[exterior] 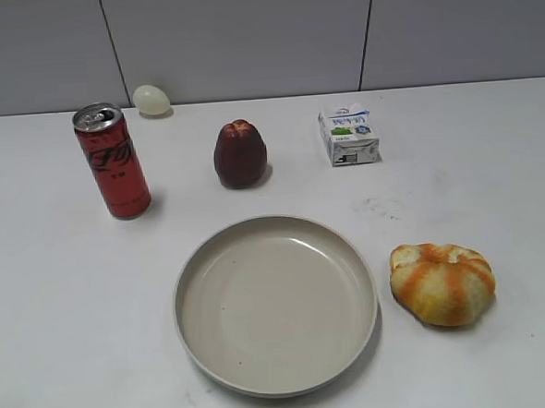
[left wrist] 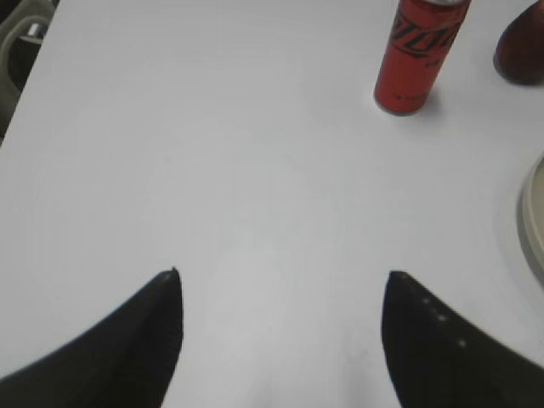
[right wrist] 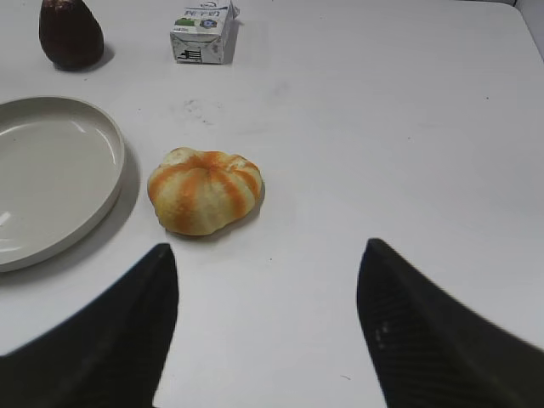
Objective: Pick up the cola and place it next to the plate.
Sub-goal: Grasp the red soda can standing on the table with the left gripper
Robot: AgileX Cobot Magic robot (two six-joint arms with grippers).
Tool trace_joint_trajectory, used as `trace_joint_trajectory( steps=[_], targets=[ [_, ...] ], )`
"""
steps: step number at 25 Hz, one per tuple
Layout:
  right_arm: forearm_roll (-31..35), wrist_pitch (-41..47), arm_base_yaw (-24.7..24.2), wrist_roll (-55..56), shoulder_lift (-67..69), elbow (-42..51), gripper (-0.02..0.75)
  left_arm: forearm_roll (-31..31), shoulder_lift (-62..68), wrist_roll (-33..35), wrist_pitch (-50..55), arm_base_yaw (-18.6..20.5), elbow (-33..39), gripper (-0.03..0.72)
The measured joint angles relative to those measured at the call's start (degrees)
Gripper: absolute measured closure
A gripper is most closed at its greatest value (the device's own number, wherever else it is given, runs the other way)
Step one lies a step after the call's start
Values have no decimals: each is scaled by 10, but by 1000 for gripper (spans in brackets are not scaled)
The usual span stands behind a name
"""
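Note:
The cola, a tall slim red can with a silver top, stands upright at the back left of the white table; it also shows in the left wrist view. The plate, large, round and beige, lies empty in the front middle; its rim shows in the left wrist view and in the right wrist view. My left gripper is open and empty over bare table, well short of the cola. My right gripper is open and empty, right of the plate. Neither gripper shows in the exterior view.
A dark red fruit stands behind the plate. A small milk carton lies at the back right. An orange-striped pumpkin-shaped thing sits right of the plate. A pale egg rests by the back wall.

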Motion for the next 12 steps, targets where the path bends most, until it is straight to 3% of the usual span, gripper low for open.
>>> trace_joint_trajectory(
  steps=[6, 12],
  targets=[
    [0, 0, 0, 0, 0, 0, 206, -11, 225, 0, -47, -4, -85, 134],
    [0, 0, 0, 0, 0, 0, 206, -12, 414, 0, -64, -66, -208, 134]
  ],
)
